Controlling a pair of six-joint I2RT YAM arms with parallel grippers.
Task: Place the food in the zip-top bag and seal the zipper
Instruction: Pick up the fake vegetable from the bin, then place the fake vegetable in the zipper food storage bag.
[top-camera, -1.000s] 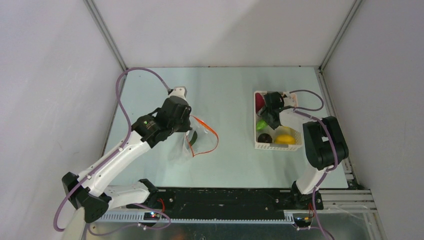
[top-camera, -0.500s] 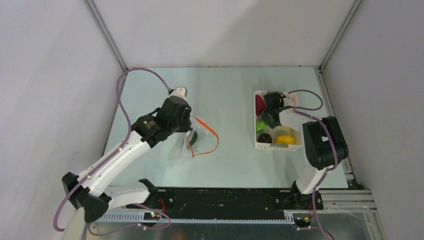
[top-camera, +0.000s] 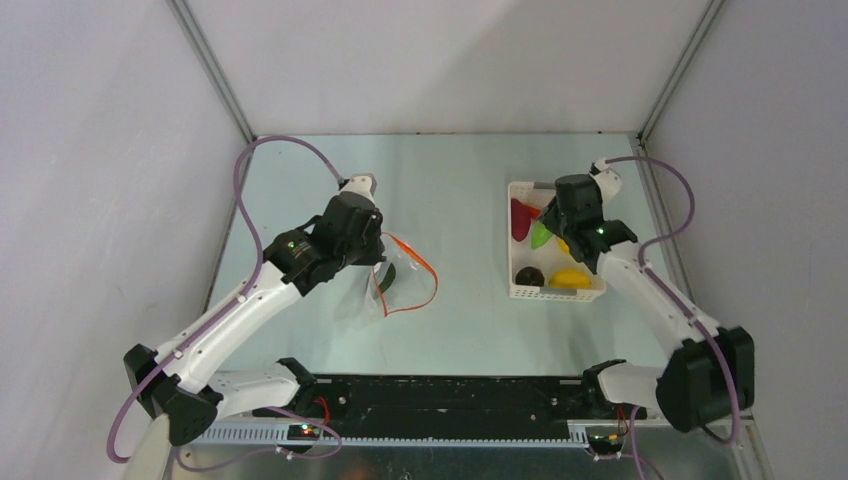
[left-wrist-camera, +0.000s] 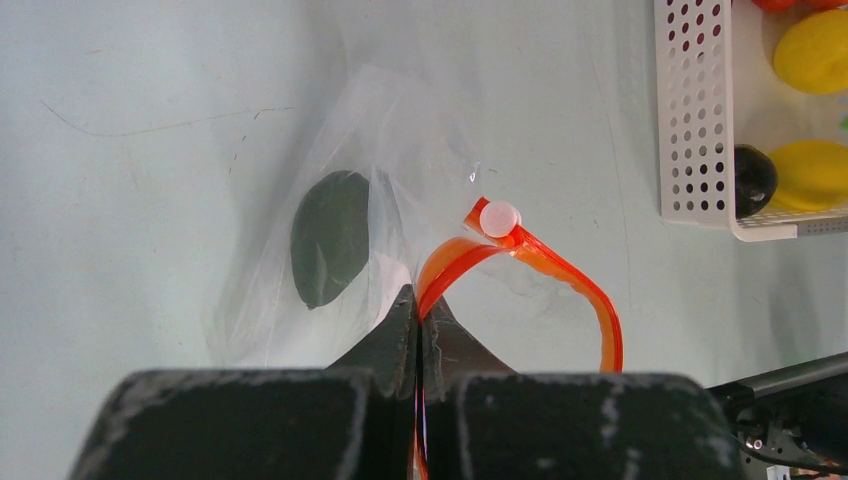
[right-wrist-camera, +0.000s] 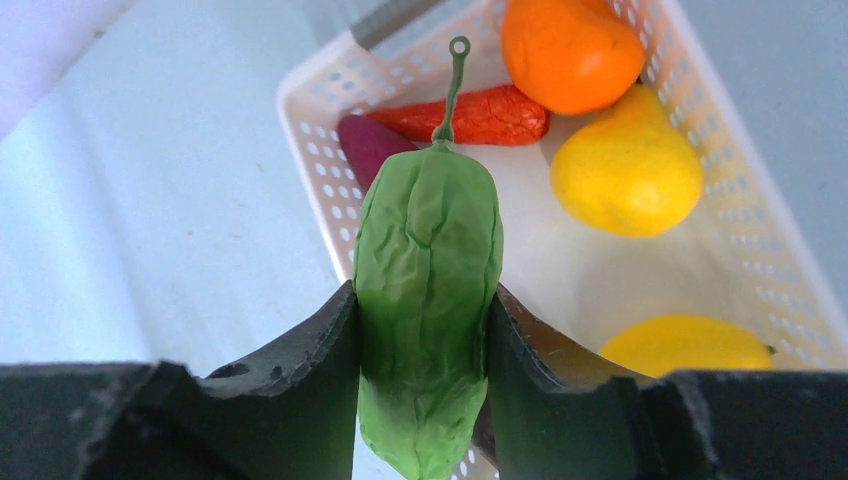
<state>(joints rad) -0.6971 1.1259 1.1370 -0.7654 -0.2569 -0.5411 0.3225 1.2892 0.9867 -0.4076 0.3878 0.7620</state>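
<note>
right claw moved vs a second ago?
Yes. The right claw, shut on the green piece, has shifted from the white basket's left half toward its right wall, and looks raised above it.

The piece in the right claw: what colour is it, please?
Green piece; best in right wrist view.

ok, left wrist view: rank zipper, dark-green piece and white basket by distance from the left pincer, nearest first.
1. zipper: clamped at the tips of the left pincer, looping off to the right.
2. dark-green piece: inside the zip-top bag, just ahead and left of the tips.
3. white basket: far right edge of the view, clear of the bag.
</note>
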